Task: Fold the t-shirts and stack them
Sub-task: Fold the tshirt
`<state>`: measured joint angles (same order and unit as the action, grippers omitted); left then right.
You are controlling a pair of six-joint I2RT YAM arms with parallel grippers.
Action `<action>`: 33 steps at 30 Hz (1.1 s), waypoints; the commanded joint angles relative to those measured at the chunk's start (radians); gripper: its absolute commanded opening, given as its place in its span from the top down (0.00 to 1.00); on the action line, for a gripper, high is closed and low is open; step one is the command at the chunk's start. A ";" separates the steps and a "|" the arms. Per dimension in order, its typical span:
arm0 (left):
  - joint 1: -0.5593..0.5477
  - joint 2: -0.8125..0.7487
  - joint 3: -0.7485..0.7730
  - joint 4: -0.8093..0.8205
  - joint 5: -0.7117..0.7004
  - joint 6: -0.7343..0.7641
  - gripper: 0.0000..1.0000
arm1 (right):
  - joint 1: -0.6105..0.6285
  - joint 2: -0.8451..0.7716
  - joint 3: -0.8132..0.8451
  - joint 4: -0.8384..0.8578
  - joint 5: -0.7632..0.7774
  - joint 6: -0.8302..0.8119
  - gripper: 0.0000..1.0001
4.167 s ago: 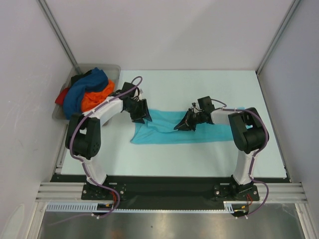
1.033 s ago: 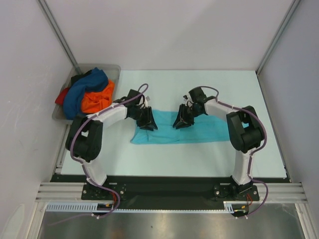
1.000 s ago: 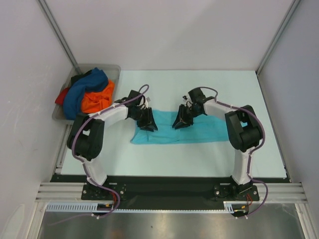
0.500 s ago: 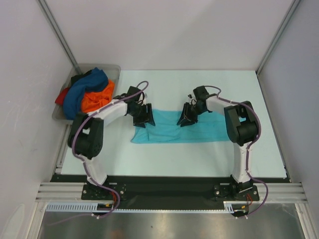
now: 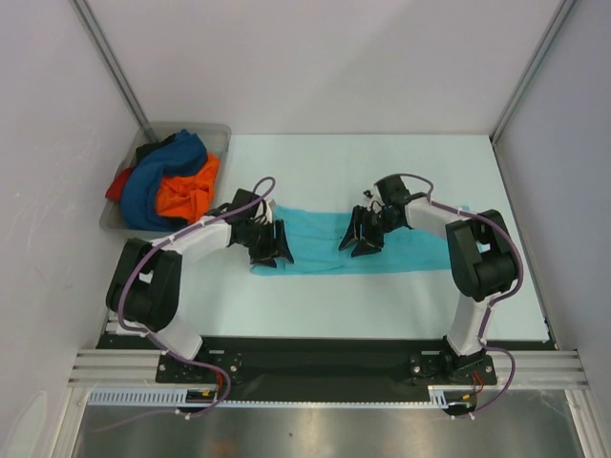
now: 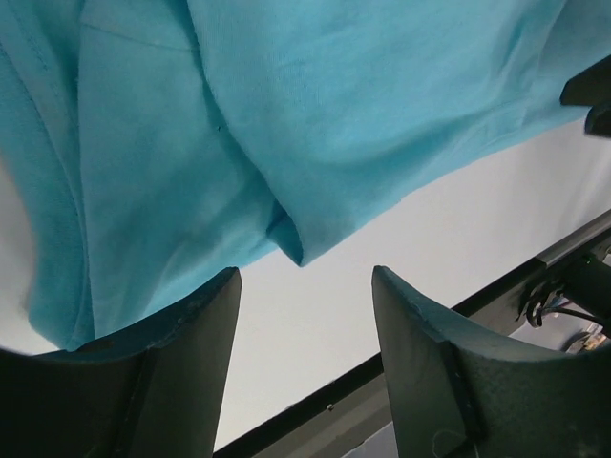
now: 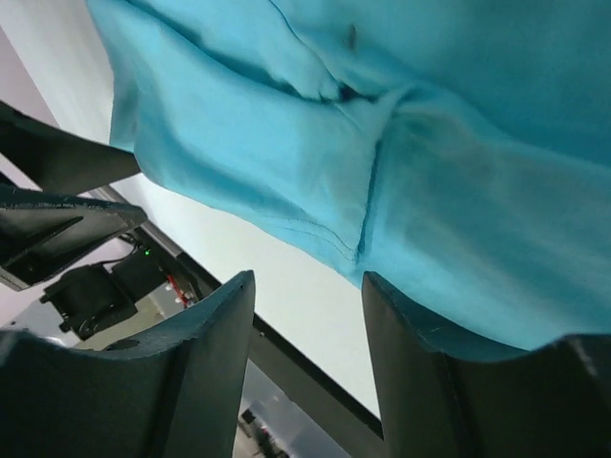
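Left tool point(image 5: 270, 244) and right tool point(image 5: 361, 239) open and empty, just above the turquoise shirt point(image 5: 315, 250)
Shirt lies on the table point(image 5: 382, 162) between the arms as a long narrow band, its near edge doubled over; a lengthwise fold looks done, crosswise folds seem left; blue shirt point(image 5: 158, 181), orange shirt point(image 5: 186, 194) and red shirt point(image 5: 118, 184) sit heaped in the tray point(image 5: 205, 127) at far left, unfolded; no stack begun.

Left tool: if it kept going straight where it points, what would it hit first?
Probably the near edge of the turquoise t-shirt, or the bare table beside it; depth is unclear.
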<state>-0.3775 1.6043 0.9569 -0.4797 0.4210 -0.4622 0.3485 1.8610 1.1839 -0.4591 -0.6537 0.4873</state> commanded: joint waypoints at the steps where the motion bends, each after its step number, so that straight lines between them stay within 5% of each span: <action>1: -0.004 0.015 0.008 0.067 0.036 -0.012 0.37 | 0.012 -0.005 -0.044 0.103 -0.072 0.062 0.47; 10: -0.004 0.095 0.031 0.113 0.082 -0.039 0.40 | 0.029 0.067 -0.029 0.108 -0.057 0.063 0.51; 23: -0.001 0.055 0.072 0.035 0.142 -0.081 0.80 | 0.029 0.079 -0.030 0.060 -0.017 0.007 0.56; 30: 0.000 0.117 0.115 -0.063 0.067 -0.049 0.68 | 0.030 0.089 -0.036 0.091 -0.037 0.031 0.62; 33: 0.006 0.123 0.115 -0.112 0.003 -0.009 0.62 | 0.029 0.086 -0.029 0.083 -0.015 0.031 0.75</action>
<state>-0.3771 1.7191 1.0431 -0.5179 0.4900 -0.5125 0.3740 1.9411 1.1320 -0.3855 -0.6781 0.5220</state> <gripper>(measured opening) 0.359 0.285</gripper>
